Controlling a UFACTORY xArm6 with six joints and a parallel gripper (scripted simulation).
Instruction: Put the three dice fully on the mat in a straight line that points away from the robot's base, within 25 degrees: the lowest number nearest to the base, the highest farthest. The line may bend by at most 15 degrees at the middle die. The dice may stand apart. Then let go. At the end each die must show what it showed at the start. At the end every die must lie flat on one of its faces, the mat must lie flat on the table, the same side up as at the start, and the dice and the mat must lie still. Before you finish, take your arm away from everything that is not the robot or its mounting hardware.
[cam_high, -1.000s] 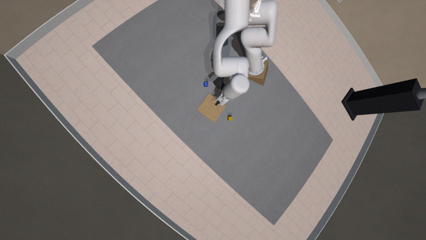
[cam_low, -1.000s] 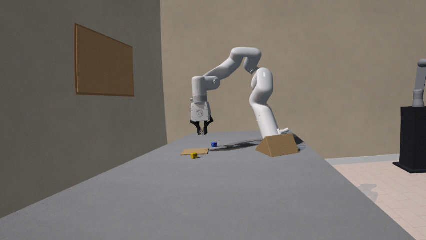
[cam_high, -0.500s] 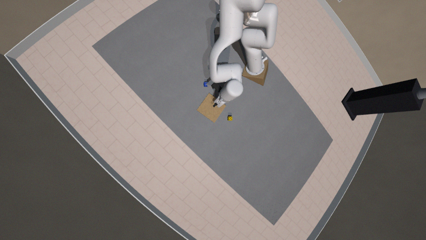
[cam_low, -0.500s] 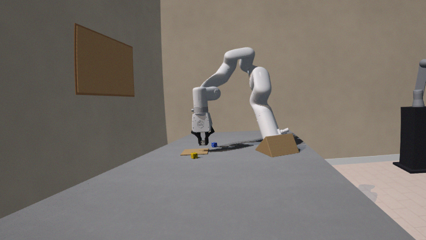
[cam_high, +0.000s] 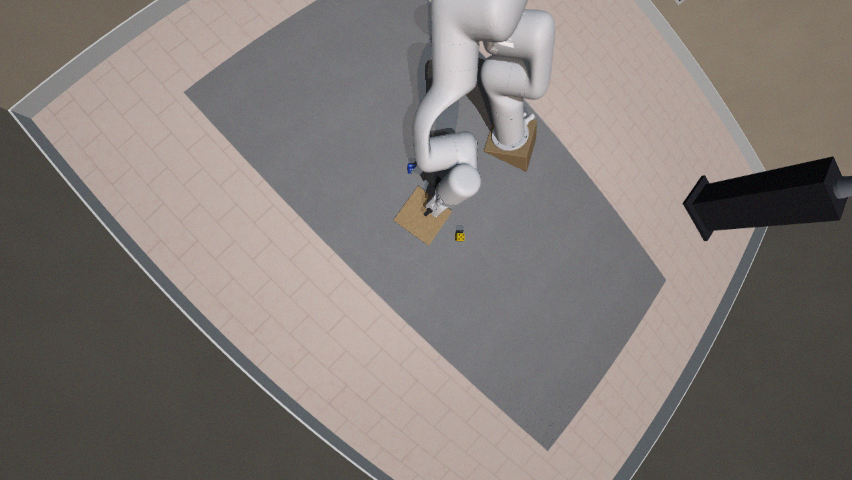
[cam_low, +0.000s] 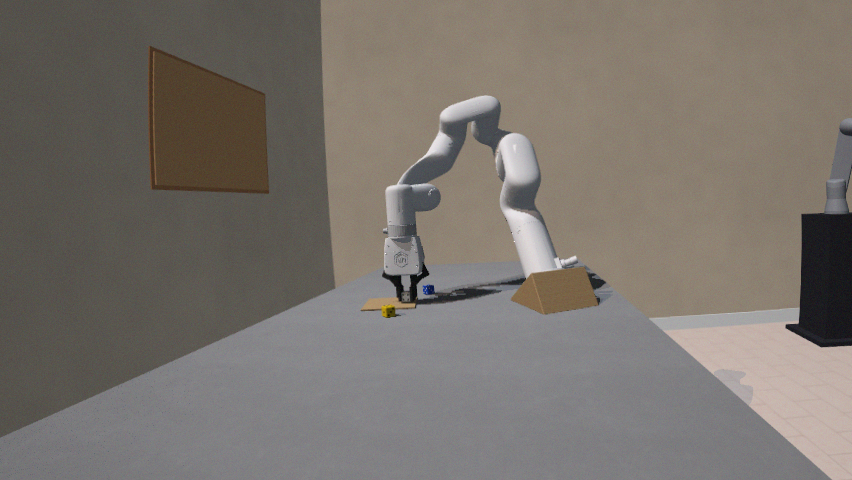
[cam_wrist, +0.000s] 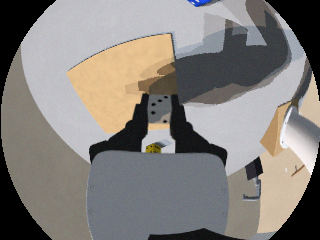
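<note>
Jaws (cam_high: 428, 211) (cam_low: 406, 296) clamped on gray die (cam_low: 406, 296) (cam_wrist: 160, 109) over mat (cam_high: 422, 217) (cam_low: 381, 304) (cam_wrist: 125, 82), small logo on white housing (cam_low: 401, 259), yellow die (cam_high: 459, 236) (cam_low: 388, 311) (cam_wrist: 153, 148) at four o'clock of mat from above.

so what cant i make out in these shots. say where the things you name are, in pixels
- number on top of the blue die (cam_high: 410, 168) (cam_low: 428, 289) (cam_wrist: 200, 2): cut off by the wrist view's top edge, too small in the top view
- grey die (cam_low: 406, 296) (cam_wrist: 159, 109) from above: hidden by the tool (cam_high: 426, 211) (cam_low: 406, 298) (cam_wrist: 159, 102) and arm
- whether that die touches the mat (cam_high: 422, 226) (cam_low: 378, 304) (cam_wrist: 115, 80): too small in the exterior view
</note>
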